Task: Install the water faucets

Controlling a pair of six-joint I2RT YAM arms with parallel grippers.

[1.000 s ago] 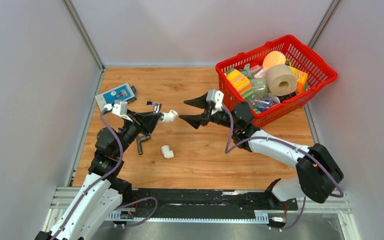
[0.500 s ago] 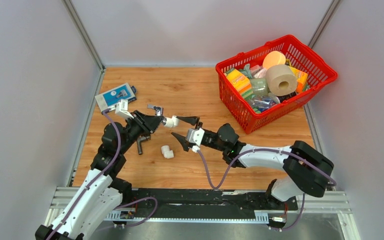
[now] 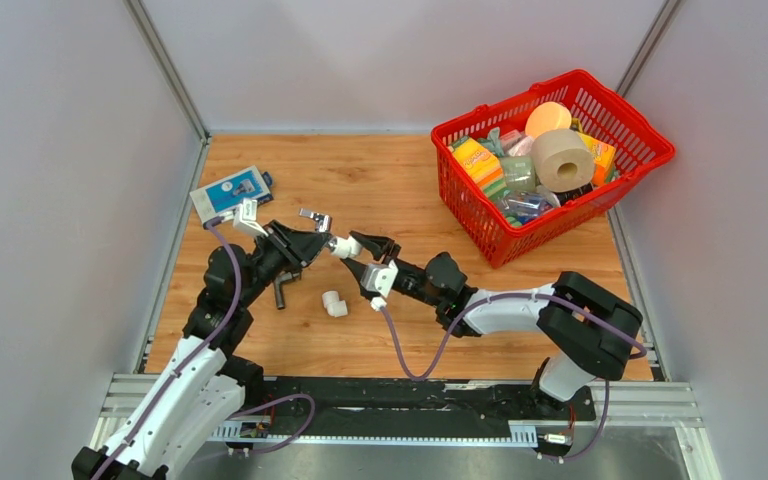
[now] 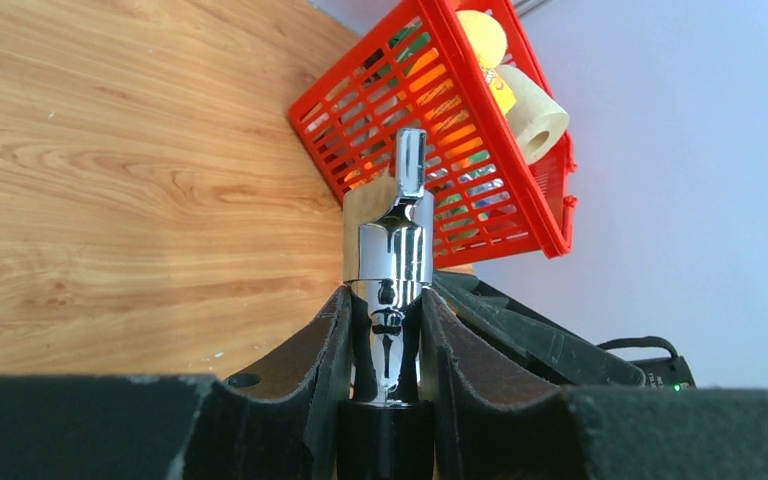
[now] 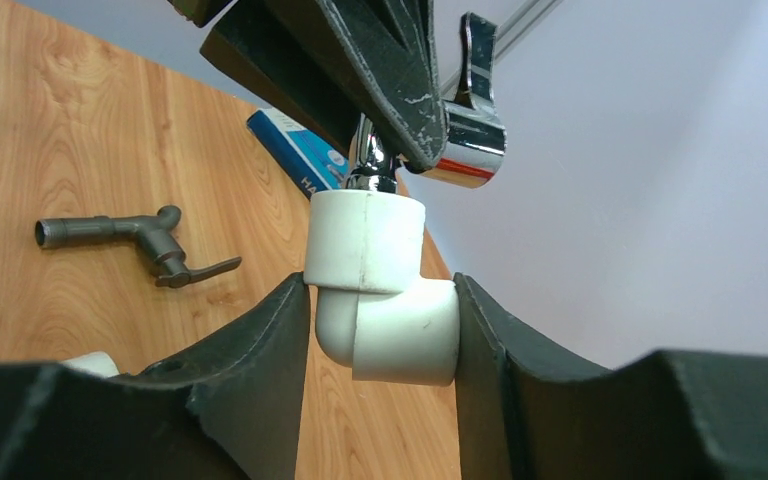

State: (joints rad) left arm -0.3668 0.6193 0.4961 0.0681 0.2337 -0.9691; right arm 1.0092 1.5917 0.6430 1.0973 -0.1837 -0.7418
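Left gripper [image 4: 385,305] clamped on the smooth chrome faucet [image 4: 390,235], held above the table [image 5: 60,130]. Right gripper [image 5: 380,288] is closing on the white plastic elbow [image 5: 370,250] seated on its stem; one second ago it stood open and apart. The matte dark grey faucet [image 5: 130,235], L-shaped, lies on the wood grain.

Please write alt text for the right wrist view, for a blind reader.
The right gripper is closing on a white elbow fitting joined to the chrome faucet that the left gripper holds. A grey faucet lies on the wooden table.
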